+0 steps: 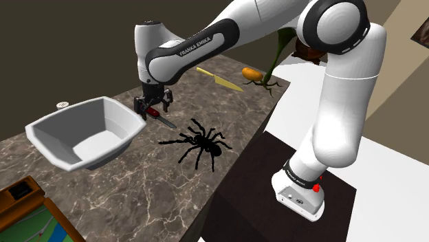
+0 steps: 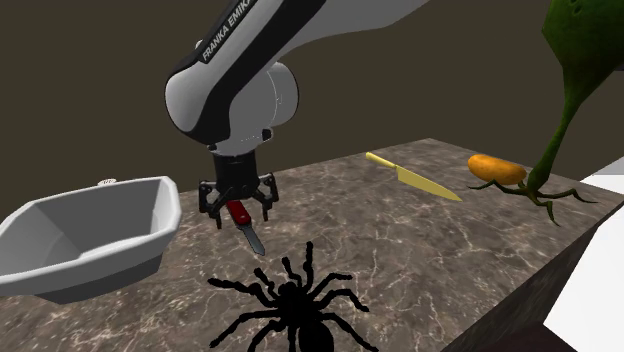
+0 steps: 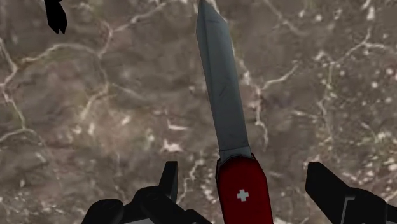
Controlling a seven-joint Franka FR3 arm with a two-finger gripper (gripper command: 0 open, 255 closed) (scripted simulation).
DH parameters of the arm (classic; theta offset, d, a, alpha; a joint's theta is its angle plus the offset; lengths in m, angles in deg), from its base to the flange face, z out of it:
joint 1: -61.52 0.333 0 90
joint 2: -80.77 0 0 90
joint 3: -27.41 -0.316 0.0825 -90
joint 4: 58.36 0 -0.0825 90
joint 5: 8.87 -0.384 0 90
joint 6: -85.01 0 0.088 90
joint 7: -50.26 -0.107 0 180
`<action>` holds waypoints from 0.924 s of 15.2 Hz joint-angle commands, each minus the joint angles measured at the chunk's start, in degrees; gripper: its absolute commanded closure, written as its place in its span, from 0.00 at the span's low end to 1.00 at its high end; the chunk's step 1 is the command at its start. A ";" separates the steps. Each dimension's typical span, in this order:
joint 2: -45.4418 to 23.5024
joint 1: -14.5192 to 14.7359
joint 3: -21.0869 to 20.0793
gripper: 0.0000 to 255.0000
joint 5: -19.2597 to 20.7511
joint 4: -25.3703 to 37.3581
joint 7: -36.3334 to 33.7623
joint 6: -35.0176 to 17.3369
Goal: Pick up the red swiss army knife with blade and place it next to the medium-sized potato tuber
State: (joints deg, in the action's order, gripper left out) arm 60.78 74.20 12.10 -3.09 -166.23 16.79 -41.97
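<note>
The red swiss army knife (image 3: 243,188) lies flat on the brown marble counter (image 1: 137,185) with its grey blade (image 3: 219,83) folded out, pointing away from my hand. My black gripper (image 3: 248,191) is down over the red handle, open, one finger on each side with a gap to both. In the other views the gripper (image 1: 152,108) (image 2: 237,203) hovers just over the knife (image 1: 167,123) (image 2: 238,213). The orange potato (image 1: 252,73) (image 2: 497,168) rests at the counter's far end, beside a green plant stem (image 2: 560,110).
A black spider figure (image 1: 199,141) (image 2: 290,300) sprawls close to the knife's blade tip. A white bowl (image 1: 82,134) (image 2: 80,235) stands on the other side of the gripper. A yellow knife (image 1: 220,79) (image 2: 410,175) lies between gripper and potato. The counter edge (image 1: 240,148) drops off toward the stand.
</note>
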 commanded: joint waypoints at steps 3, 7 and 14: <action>-0.01 0.00 0.00 0.00 0.01 -0.02 -0.01 -0.04; -0.09 0.00 0.02 1.00 0.03 0.02 0.01 -0.06; 0.40 -0.04 -0.06 1.00 -0.14 0.21 0.08 0.59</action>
State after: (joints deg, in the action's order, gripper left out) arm 61.04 74.14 12.10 -3.14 -166.11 16.85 -41.69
